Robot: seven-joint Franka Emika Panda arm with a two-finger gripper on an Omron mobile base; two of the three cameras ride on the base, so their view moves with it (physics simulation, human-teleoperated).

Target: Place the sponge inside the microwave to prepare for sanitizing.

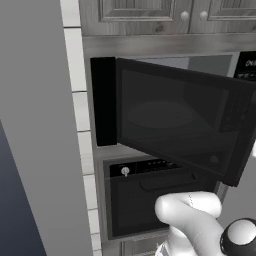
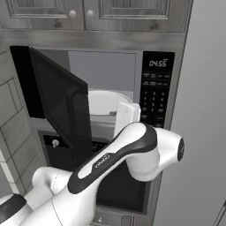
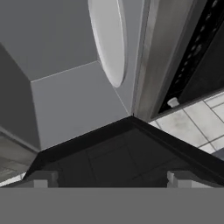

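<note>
The microwave [image 2: 155,95] is built in under the cabinets, and its black dark-windowed door [image 1: 170,120] stands swung open to the left. Inside the grey cavity [image 2: 106,70] lies the white round turntable [image 2: 103,102]. My white hand [image 2: 128,115] is raised to the front of the cavity, just right of the door's edge. In the rolled hand view my gripper [image 3: 111,180] is open with nothing between its fingertips [image 3: 43,179]. It looks past the door's black edge [image 3: 122,153] at the cavity wall [image 3: 65,100] and the turntable [image 3: 110,39]. The sponge is out of view.
A black oven [image 1: 150,200] with a small white knob [image 1: 125,171] sits right under the microwave. Grey wooden cabinets [image 2: 88,13] hang above. A tall grey panel [image 1: 35,125] rises on the left and another grey panel [image 2: 198,132] on the right. White tiles [image 1: 82,110] line the wall.
</note>
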